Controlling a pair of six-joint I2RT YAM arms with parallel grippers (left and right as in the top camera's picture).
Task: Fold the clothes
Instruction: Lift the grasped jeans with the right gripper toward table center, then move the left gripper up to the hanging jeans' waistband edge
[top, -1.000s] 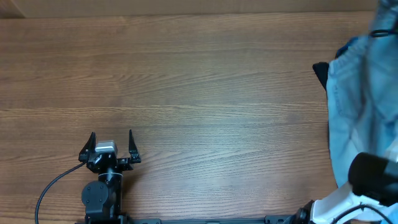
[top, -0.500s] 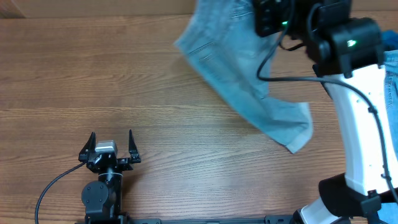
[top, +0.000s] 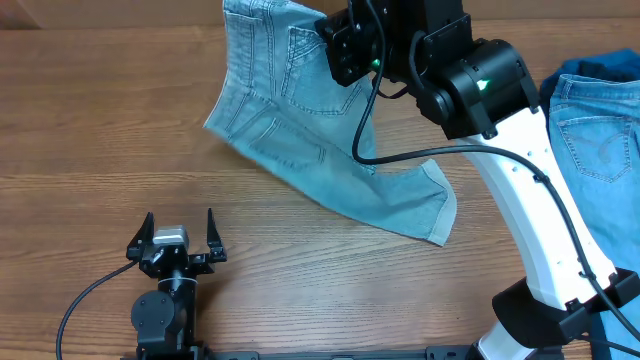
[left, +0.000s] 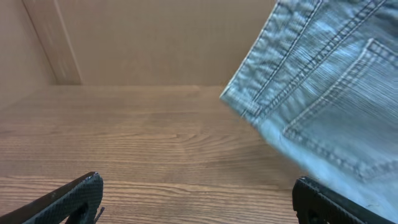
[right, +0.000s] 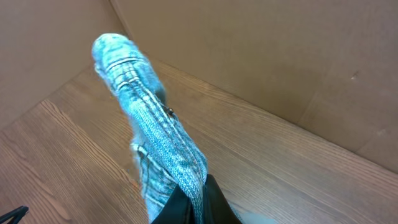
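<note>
**Denim shorts held up over the desk**

The far middle of the wooden desk (top: 100, 120) is overhung by pale denim shorts (top: 300, 140), back pockets shown. Light-blue jeans (top: 600, 130) are heaped at the right edge. The right claw (right: 194, 208) is clamped tight on a bunched edge of the shorts. The left claw (top: 180, 222) is spread wide and empty near the front.

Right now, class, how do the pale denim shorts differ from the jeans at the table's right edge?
The shorts are pinched and lifted by the right pincer; the jeans lie untouched on the table. The shorts drape across the middle; the jeans sit at the edge, beside a darker blue garment. Both are light-blue denim with back pockets.
</note>
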